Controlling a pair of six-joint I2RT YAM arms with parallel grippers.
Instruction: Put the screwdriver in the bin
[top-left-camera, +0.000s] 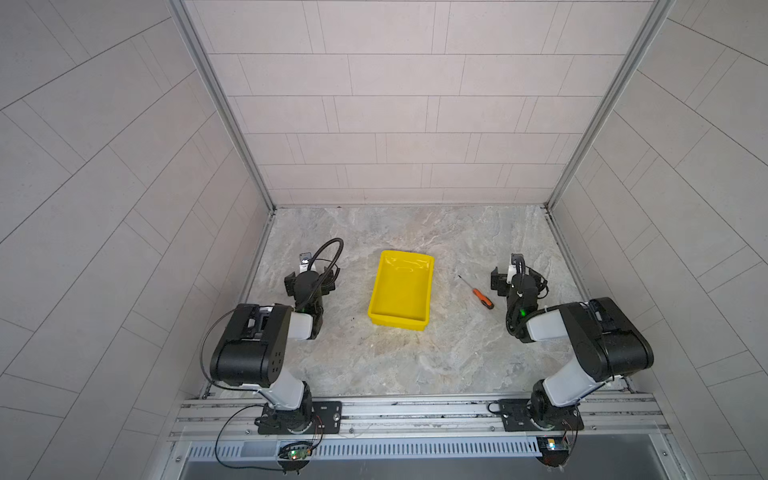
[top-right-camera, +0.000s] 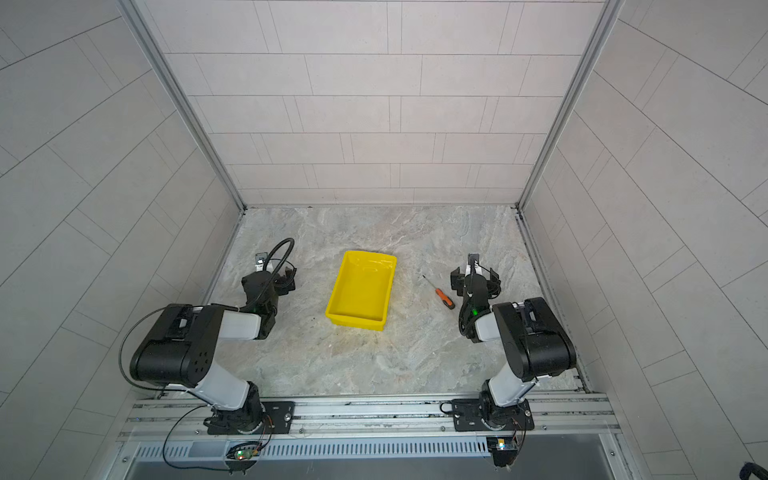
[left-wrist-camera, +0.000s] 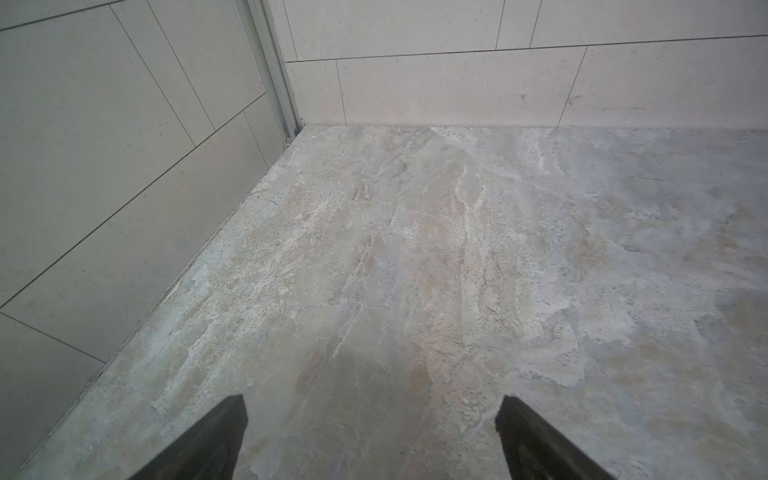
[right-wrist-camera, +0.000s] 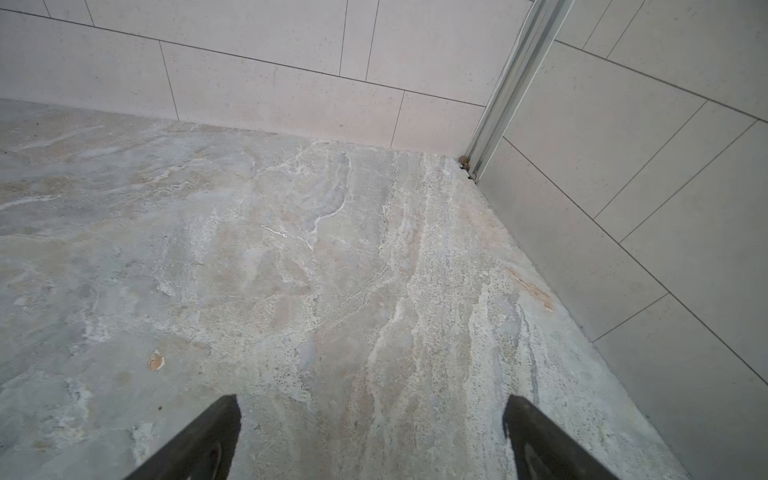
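The screwdriver (top-left-camera: 482, 297) (top-right-camera: 443, 298), orange-handled with a thin dark shaft, lies flat on the stone-patterned table, just right of the bin. The bin (top-left-camera: 397, 321) (top-right-camera: 355, 323) is a yellow tray near the middle of the table, with nothing inside. My right gripper (top-left-camera: 517, 279) (top-right-camera: 475, 277) (right-wrist-camera: 372, 399) hovers a short way right of the screwdriver, open, with only bare table between its fingers. My left gripper (top-left-camera: 311, 279) (top-right-camera: 270, 282) (left-wrist-camera: 371, 400) stands left of the bin, open and holding nothing. Neither wrist view shows the screwdriver or the bin.
Tiled walls (top-left-camera: 415, 124) close the table at the back and on both sides. A metal rail (top-left-camera: 415, 411) with both arm bases runs along the front edge. Each gripper faces a back corner of the enclosure.
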